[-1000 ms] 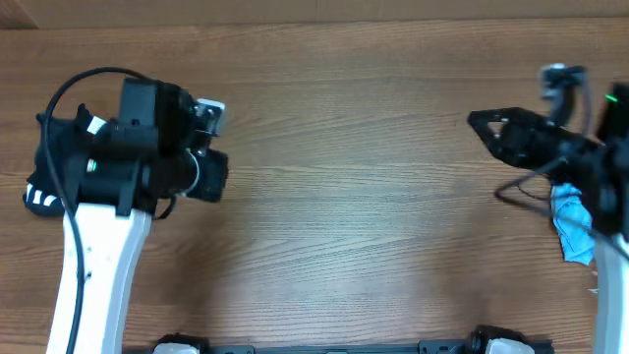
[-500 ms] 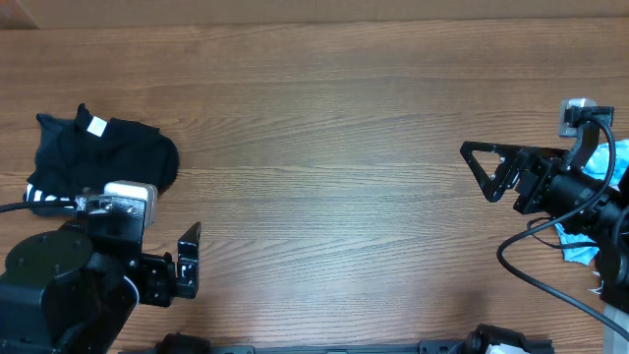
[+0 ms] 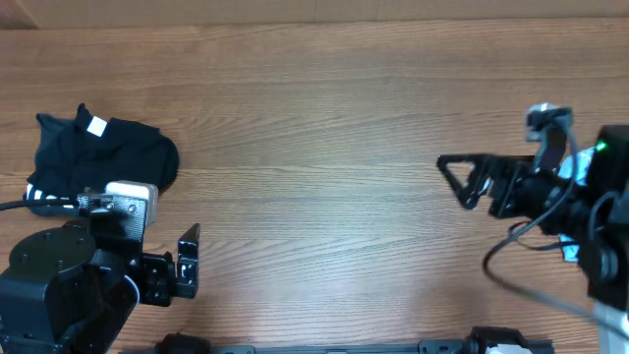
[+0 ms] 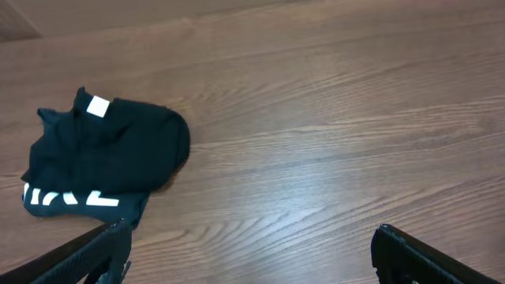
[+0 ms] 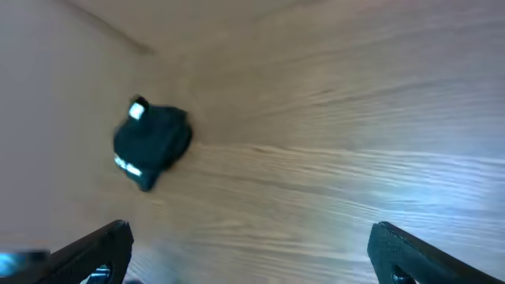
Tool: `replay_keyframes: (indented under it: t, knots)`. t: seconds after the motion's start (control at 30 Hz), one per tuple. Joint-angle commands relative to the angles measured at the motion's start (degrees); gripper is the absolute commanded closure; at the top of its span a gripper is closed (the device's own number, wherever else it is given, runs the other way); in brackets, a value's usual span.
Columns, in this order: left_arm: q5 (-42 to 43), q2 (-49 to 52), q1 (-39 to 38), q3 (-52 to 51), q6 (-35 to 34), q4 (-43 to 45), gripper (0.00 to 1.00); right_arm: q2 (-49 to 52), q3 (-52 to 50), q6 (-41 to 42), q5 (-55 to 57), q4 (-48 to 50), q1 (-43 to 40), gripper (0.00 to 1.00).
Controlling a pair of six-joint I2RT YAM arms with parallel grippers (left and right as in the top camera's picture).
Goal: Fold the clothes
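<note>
A compact bundle of black clothes (image 3: 108, 157) is seen lying on the wooden worktop (image 3: 324, 118) at its left side, well apart from both arms' fingers. In the overhead view its long axis runs roughly left to right across the worktop, with the rounded end pointed toward the centre and the more ragged, pointed corners turned toward the left edge. A small white label (image 3: 96, 125) is shown face up on the far part of the bundle, and a strip of white lettering (image 3: 41, 196) is visible along its near left edge.

The left end effector (image 4: 252, 231) is held high over the near left of the worktop with its jaws spread wide and nothing between them; the bundle lies beyond it, to its left. The right end effector (image 5: 251, 230) is likewise spread wide and empty, held over the right side and aimed toward the centre. A scrap of light blue fabric (image 3: 568, 252) is glimpsed under the right arm, mostly hidden.
</note>
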Motion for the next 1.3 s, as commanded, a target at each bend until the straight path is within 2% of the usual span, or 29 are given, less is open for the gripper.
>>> replay_keyframes:
  t: [0.0,0.13,0.23,0.47,0.57,0.67,1.27]
  knots:
    - [-0.7,0.1,-0.1,0.3,-0.8,0.1,0.0,-8.7,-2.8,-0.7,18.0,6.8,8.4,0.0]
    - [-0.7,0.1,-0.1,0.3,-0.8,0.1,0.0,-20.6,-13.7,-0.8,22.7,12.1,10.0,0.0]
    - [-0.7,0.1,-0.1,0.3,-0.8,0.1,0.0,-31.5,-30.4,-0.8,28.4,18.0,10.0,0.0]
    - [-0.7,0.1,-0.1,0.3,-0.8,0.1,0.0,-48.1,-60.1,0.1,26.4,28.8,10.0,0.0]
    - [-0.7,0.1,-0.1,0.3,-0.8,0.1,0.0,-53.2,-66.9,0.1,25.1,33.4,10.0,0.0]
    - [-0.7,0.1,-0.1,0.3,-0.8,0.1,0.0,-56.7,-71.2,0.3,23.0,35.2,10.0,0.0]
    - [-0.7,0.1,-0.1,0.3,-0.8,0.1,0.0,-57.1,-71.4,0.3,21.9,35.8,10.1,0.0]
